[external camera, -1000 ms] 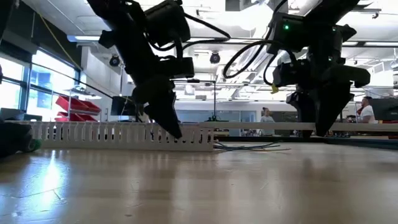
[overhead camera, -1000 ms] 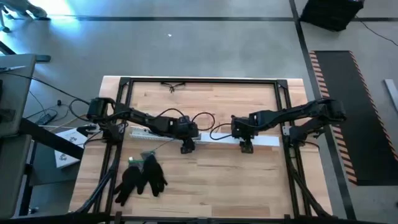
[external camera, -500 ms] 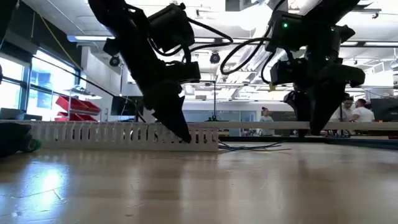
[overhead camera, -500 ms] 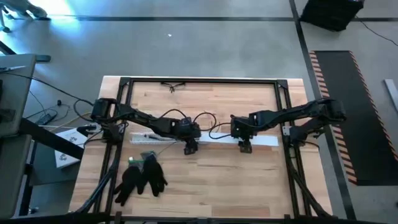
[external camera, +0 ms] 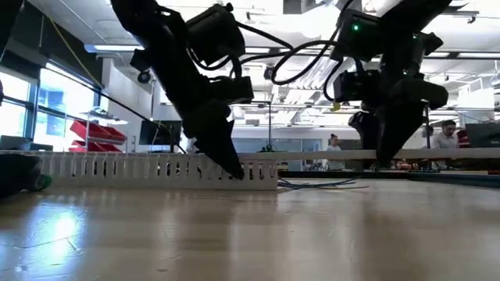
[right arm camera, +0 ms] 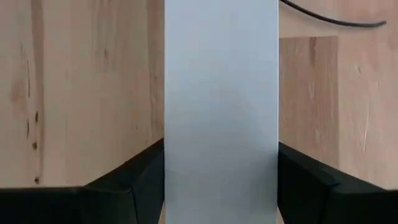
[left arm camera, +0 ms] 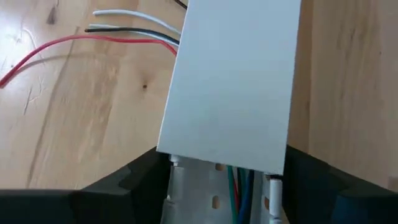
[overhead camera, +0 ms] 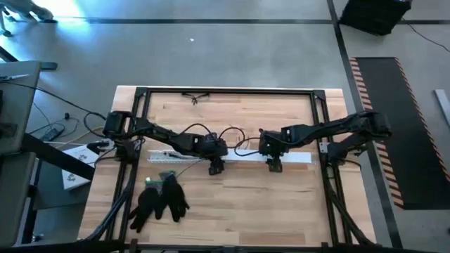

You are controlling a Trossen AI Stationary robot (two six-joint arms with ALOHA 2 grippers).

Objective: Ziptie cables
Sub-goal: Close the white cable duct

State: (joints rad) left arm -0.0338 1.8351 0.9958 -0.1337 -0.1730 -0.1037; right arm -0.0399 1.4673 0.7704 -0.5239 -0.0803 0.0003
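A long white slotted channel (overhead camera: 176, 156) lies across the table's middle, its slotted wall showing in the low view (external camera: 117, 167). A flat white cover strip (overhead camera: 299, 157) runs on from it toward the table's right. The cables run inside the channel as green and blue wires (left arm camera: 239, 180) and come out from under the cover as white, black and red wires (left arm camera: 127, 32), lying on the table (external camera: 316, 185). My left gripper (overhead camera: 216, 167) is shut where cover and channel meet. My right gripper (overhead camera: 273, 166) is shut on the cover. My left gripper has its two fingers (left arm camera: 140, 177) on either side of the channel's right end (left arm camera: 186, 186), where the cover's end (left arm camera: 217, 149) sits over it. The fingers slant down from above and lie across the channel, which rests on the table. My right gripper pinches the cover strip by its two long edges (right arm camera: 171, 168) between its two fingers (right arm camera: 140, 174). The fingers point down from above and lie across the strip. In the low view the strip (external camera: 437, 156) hangs level, clear of the table.
A pair of black gloves (overhead camera: 160, 200) with a green tag lies near the front left. Black arm cords (overhead camera: 235, 137) loop behind the channel. A small dark item (overhead camera: 195, 97) lies by the far edge. A black frame (overhead camera: 225, 90) borders the table. People stand in the room behind.
My left gripper has gone a little toward the table's right edge, and the slotted channel has slid that way with it. My right gripper has gone toward the table's left edge with the raised cover strip, so the two grippers now stand closer together.
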